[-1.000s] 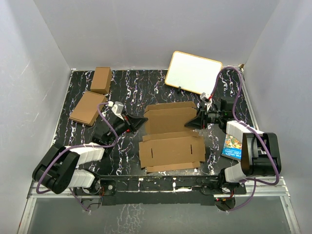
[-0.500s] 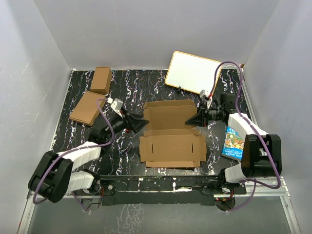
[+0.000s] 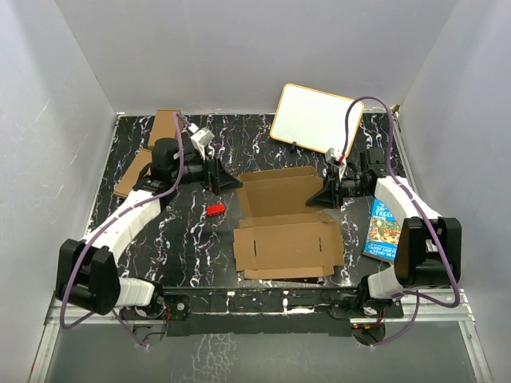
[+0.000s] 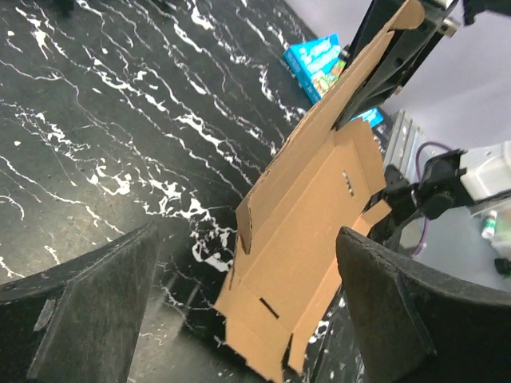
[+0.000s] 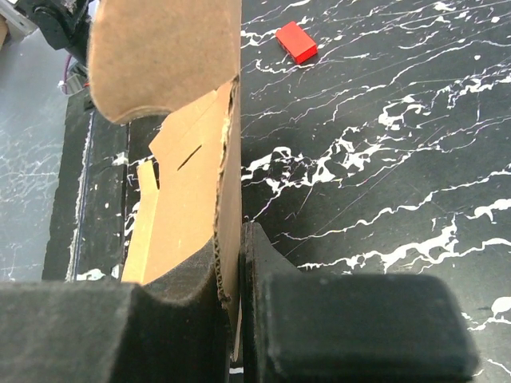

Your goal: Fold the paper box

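The paper box (image 3: 283,231) is a flat brown die-cut sheet in the middle of the table, with its back panel tilted up. In the top view my right gripper (image 3: 326,196) is shut on the right edge of that raised panel. The right wrist view shows the corrugated edge (image 5: 230,239) pinched in the right gripper (image 5: 237,297). My left gripper (image 3: 230,180) stands open, back and left of the box, touching nothing. In the left wrist view the box (image 4: 311,207) lies beyond the wide-apart fingers (image 4: 88,311) of the left gripper (image 4: 247,319).
A small red block (image 3: 214,210) lies on the table left of the box. Behind the left arm are two brown cartons (image 3: 166,126) (image 3: 132,179). A whiteboard (image 3: 316,118) leans at the back right. A blue book (image 3: 383,231) lies by the right arm.
My left gripper opened and swung back and left, away from the box's left edge. A red block now lies where it was. The right gripper shut on the panel's edge; the box shifted slightly right.
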Motion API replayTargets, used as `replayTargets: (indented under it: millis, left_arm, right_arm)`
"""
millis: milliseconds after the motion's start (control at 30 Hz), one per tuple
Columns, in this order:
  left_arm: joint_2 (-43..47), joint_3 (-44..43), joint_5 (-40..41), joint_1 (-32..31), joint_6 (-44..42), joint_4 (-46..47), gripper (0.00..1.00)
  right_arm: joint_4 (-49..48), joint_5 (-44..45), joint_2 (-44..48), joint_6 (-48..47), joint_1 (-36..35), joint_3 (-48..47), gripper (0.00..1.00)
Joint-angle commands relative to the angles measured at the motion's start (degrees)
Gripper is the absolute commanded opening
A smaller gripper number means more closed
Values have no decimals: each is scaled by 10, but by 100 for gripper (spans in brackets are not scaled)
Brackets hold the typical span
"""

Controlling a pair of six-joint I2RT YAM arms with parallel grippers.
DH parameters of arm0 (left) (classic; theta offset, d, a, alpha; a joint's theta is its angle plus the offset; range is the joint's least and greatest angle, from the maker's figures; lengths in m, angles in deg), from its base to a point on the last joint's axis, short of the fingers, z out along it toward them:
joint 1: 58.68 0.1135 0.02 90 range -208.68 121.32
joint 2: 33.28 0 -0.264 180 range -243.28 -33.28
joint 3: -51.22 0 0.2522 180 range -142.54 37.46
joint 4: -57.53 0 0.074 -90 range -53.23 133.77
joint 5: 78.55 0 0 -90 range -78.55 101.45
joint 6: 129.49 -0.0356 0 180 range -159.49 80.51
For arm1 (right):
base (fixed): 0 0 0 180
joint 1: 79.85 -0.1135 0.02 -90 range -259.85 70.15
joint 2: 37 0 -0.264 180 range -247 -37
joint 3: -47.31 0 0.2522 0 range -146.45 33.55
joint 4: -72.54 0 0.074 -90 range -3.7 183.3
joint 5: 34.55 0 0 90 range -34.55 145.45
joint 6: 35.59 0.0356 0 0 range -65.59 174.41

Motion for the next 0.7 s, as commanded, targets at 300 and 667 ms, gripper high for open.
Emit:
replayTargets:
  millis: [300,667]
  left_arm:
    - [-154,-185,-97,-38,-217,-231,73]
    - [-211,-253,-154,-61,-274,-311,40]
  right_arm:
    - [27,-24,-7,-60,-8,-24,8]
    - [29,-22,-13,-60,-11,-26,8]
